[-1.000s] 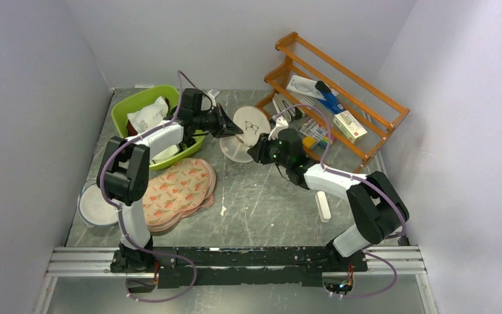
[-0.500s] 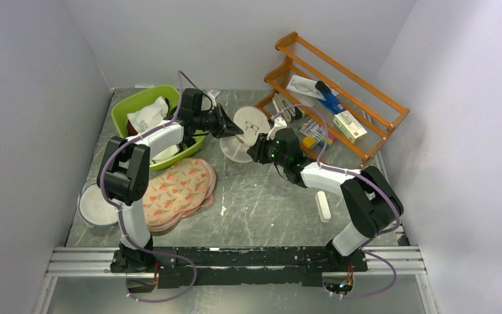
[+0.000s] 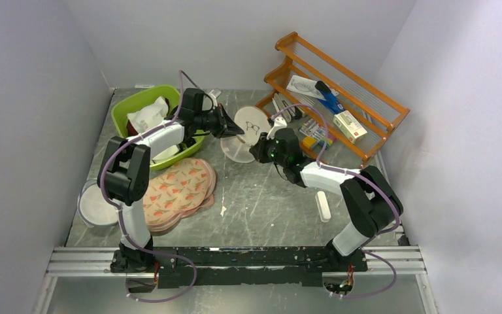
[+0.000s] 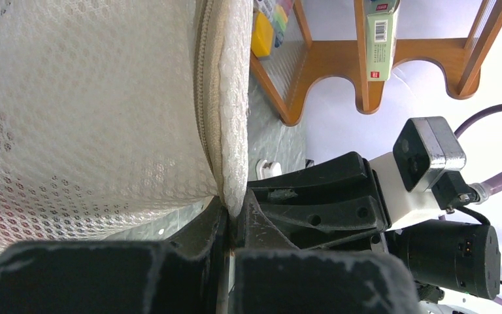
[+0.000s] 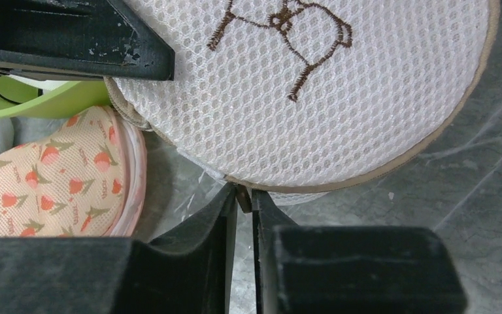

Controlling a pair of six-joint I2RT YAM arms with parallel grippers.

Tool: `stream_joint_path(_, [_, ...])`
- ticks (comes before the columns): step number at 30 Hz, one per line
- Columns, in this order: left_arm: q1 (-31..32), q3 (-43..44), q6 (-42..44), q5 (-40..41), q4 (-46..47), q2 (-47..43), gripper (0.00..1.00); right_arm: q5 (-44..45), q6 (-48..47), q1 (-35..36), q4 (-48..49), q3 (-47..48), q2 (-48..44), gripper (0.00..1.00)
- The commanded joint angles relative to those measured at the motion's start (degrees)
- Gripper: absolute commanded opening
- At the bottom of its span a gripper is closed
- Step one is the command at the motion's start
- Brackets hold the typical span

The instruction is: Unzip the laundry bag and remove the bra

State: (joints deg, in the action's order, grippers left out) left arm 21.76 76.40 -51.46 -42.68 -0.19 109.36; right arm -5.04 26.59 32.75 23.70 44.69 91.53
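The laundry bag (image 3: 247, 129), a round white mesh drum with a beige rim and a small bra outline on its face, is held tilted above the table between both grippers. My left gripper (image 3: 234, 130) is shut on the bag's rim fabric beside the zipper (image 4: 204, 98); the pinch shows in the left wrist view (image 4: 234, 212). My right gripper (image 3: 255, 151) is closing on the small brown zipper pull (image 5: 242, 199) at the bag's lower rim (image 5: 340, 180). The bra is hidden; only a faint reddish tint shows through the mesh (image 4: 0, 193).
A green basin (image 3: 125, 111) with white garments stands at the back left. Peach fruit-printed pads (image 3: 180, 186) lie left of centre, with a plain white round bag (image 3: 95, 208) beside them. A wooden rack (image 3: 372, 108) with small items fills the back right. A white stick (image 3: 323, 206) lies at the right.
My right arm's elbow has drawn in slightly and its gripper has edged a little along the bag's rim. The left gripper and the bag have stayed nearly still.
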Motion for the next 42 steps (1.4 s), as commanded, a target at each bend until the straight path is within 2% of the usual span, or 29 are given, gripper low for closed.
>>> stream_joint_path(1, [0.57, 3.15, 1.62, -0.87, -0.16, -0.88, 0.07, 3.1, -1.99, 0.03, -0.34, 0.88, -1.5, 0.09])
stream_joint_path(5, [0.49, 3.81, 2.54, -0.32, -1.0, -1.16, 0.07, 4.94, -2.71, -0.74, -1.49, -0.15, -2.56, 0.01])
stream_joint_path(9, [0.02, 4.8, 4.02, 0.75, -3.09, -1.31, 0.07, 5.09, -3.2, -3.48, -2.32, -2.85, -4.7, 0.0])
stream_joint_path(16, [-0.66, 5.21, 4.7, 1.08, -3.73, -0.12, 0.08, -4.68, -3.65, -12.85, -1.36, -8.52, -8.08, 0.0])
stream_joint_path(18, [-0.66, 5.91, 5.53, 1.75, -5.06, 0.35, 0.16, -6.32, -5.07, -13.57, -2.73, -8.29, -8.54, 0.0])
stream_joint_path(21, [-0.66, 7.05, 7.74, 4.46, -7.98, 0.31, 0.4, -9.36, -7.25, -13.59, -4.27, -7.53, -9.5, 0.0])
stream_joint_path(23, [-0.66, 7.65, 9.07, 6.29, -9.12, -0.35, 0.65, -10.91, -7.38, -13.57, -5.3, -7.15, -10.27, 0.0])
stream_joint_path(26, [-0.5, 8.95, 11.76, 9.21, -11.51, -1.87, 0.83, -13.02, -6.53, -13.5, -5.64, -7.35, -12.17, 0.0])
stream_joint_path(29, [0.2, 10.2, 14.92, 14.01, -13.62, -4.21, 0.83, -15.27, -6.03, -13.04, -6.55, -6.89, -12.98, 0.0])
stream_joint_path(33, [3.3, 12.22, 21.0, 20.07, -15.89, -6.78, 0.98, -16.47, -6.2, -11.67, -8.31, -5.49, -13.49, 0.0])
stream_joint_path(34, [4.91, 12.6, 22.68, 21.81, -16.37, -7.27, 0.99, -16.54, -6.14, -11.28, -8.52, -5.23, -13.72, 0.0])
stream_joint_path(38, [9.63, 13.51, 29.21, 27.18, -17.18, -8.98, 0.97, -16.74, -5.68, -9.91, -9.02, -4.33, -14.49, 0.0])
stream_joint_path(42, [13.34, 13.77, 37.41, 27.64, -16.77, -9.67, 0.97, -16.58, -5.22, -9.11, -8.68, -4.02, -14.38, 0.0])
